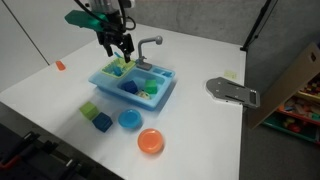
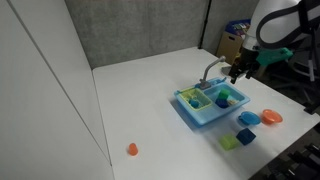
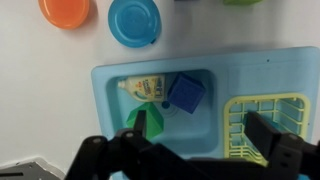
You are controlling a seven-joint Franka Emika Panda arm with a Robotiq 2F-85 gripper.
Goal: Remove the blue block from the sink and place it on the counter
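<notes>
The end effector (image 3: 200, 120) hangs above the sink (image 3: 250, 65), its fingers spread wide and empty. The blue block (image 3: 187, 92) lies in the basin; the sink stands on the white bench (image 1: 200, 130).

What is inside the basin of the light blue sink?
The blue block, a small bottle beside it, and a green item partly covered by the open gripper.
</notes>
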